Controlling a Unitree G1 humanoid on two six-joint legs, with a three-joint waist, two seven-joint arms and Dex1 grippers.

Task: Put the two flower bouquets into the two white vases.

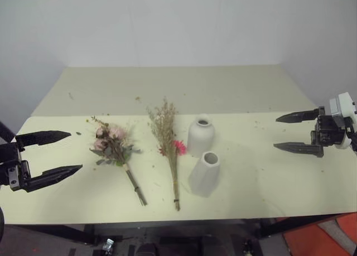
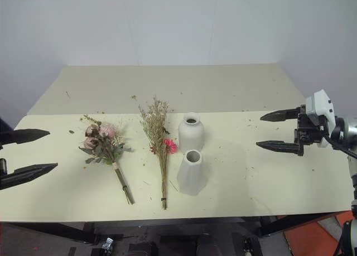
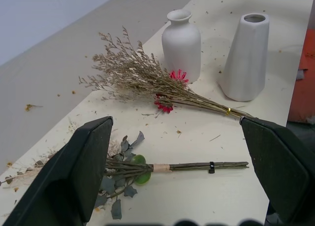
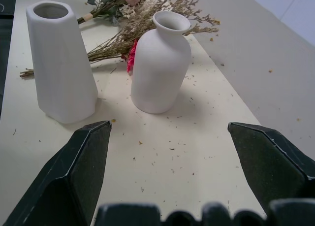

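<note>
At frame left: left end effector (image 1: 49,157) spread wide, empty | left of centre on the bench (image 1: 251,183): rose bouquet (image 1: 114,147) lain nearest it, stem toward lower right | centre: grass bundle (image 1: 167,141), round vase (image 1: 201,136), tapered vase (image 1: 204,173) | at right: right end effector (image 1: 298,132) wide, empty.

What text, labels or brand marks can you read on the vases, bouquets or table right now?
None. The round-bodied vase and the tapered vase are plain matte white, the rose bouquet and dry grass bundle carry no tags, and the table bears no lettering.
</note>
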